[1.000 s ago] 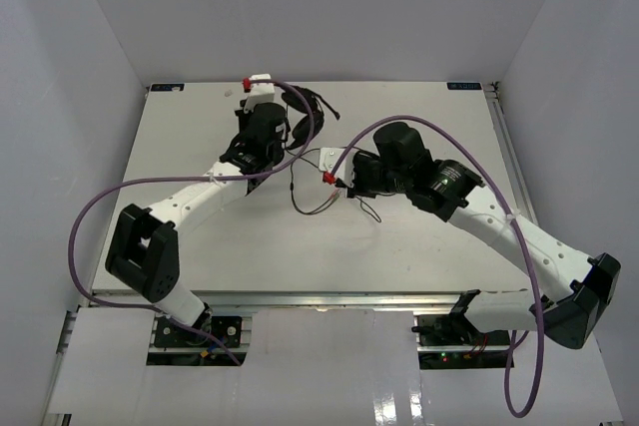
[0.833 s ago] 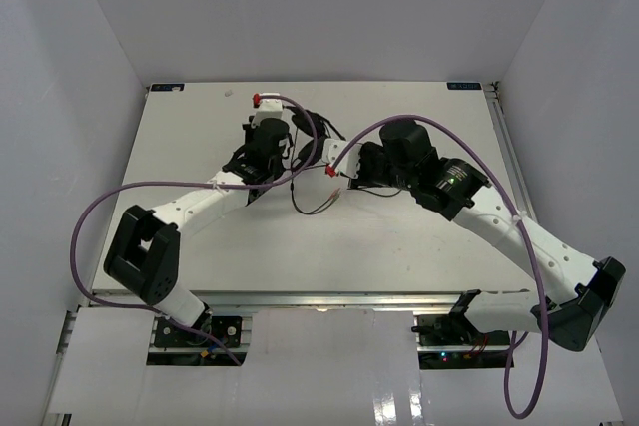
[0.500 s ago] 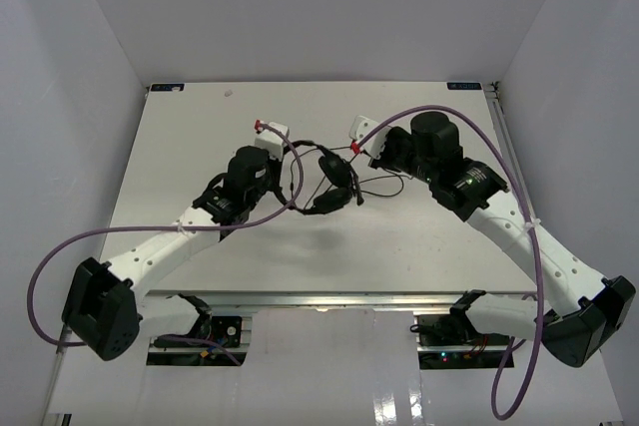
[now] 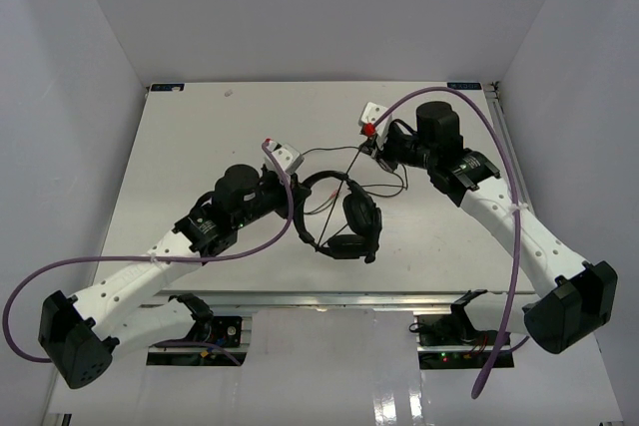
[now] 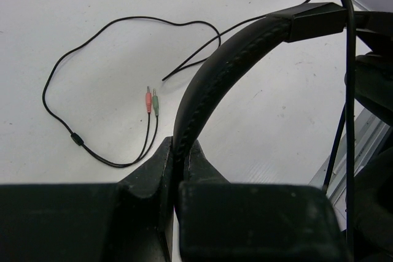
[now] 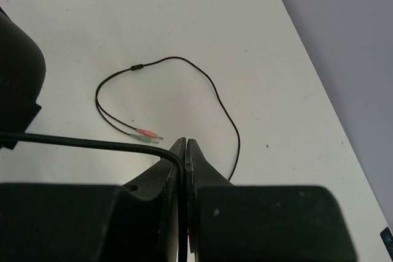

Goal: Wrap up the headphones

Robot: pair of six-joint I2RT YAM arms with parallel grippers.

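Observation:
The black headphones [image 4: 357,216] hang near the table's front middle, earcups low and the headband [image 5: 215,72] arching up. My left gripper [image 4: 298,199] is shut on the headband; in the left wrist view the left gripper [image 5: 180,148] pinches the band between its fingers. My right gripper [image 4: 362,151] is further back and is shut on the thin black cable [image 4: 329,192], which runs taut down to the headphones. In the right wrist view the right gripper [image 6: 185,143] clamps the cable [image 6: 80,141]. The cable's free end lies looped on the table, with pink and green plugs [image 6: 146,134], which also show in the left wrist view [image 5: 151,99].
The white table [image 4: 190,127] is closed in by white walls at the left, back and right. A metal rail [image 5: 368,139] runs along its near edge. Thick purple robot cables [image 4: 150,258] loop round both arms.
My left gripper has carried the headphones from the back of the table toward the front middle. My right gripper has moved back and up with the cable, pulling it taut.

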